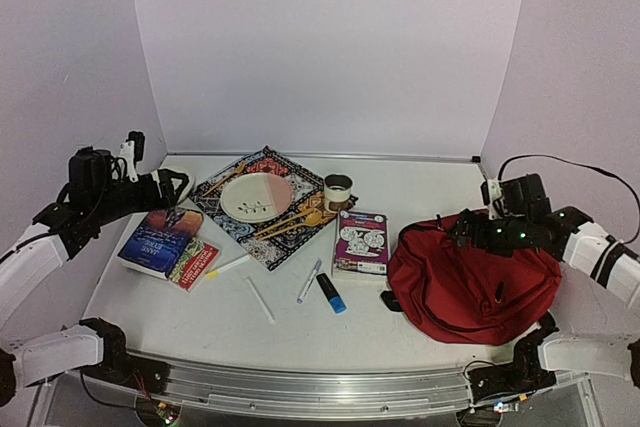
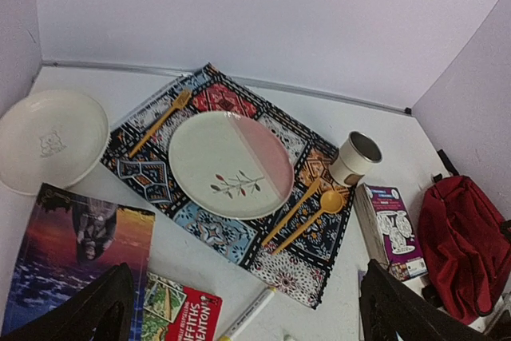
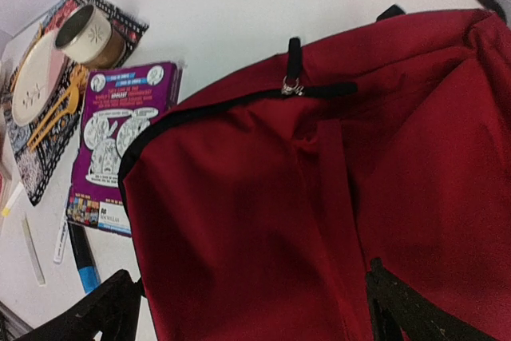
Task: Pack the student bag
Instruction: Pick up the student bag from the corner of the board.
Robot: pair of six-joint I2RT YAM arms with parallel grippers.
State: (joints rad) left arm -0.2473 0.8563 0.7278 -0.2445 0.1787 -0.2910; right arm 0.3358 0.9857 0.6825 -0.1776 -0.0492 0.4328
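Note:
The student bag [image 1: 470,285], dark red with black trim, lies slumped at the right of the table; in the right wrist view the bag [image 3: 303,197] fills the middle and right of the frame, its black zipper line running to a pull [image 3: 294,84]. My right gripper [image 1: 462,230] hovers over the bag's left top, open [image 3: 255,313], with only red fabric below it. My left gripper [image 1: 176,185] is raised at the far left, open [image 2: 243,321], holding nothing, above the books and the placemat.
A patterned placemat [image 1: 228,215] carries a plate [image 1: 256,196] and yellow cutlery [image 1: 295,219], with a cup [image 1: 338,190] beside it. A white bowl [image 2: 48,141] sits far left. Blue book [image 1: 160,240], red book [image 1: 195,262], purple book [image 1: 362,242] and several markers [image 1: 331,293] lie in front.

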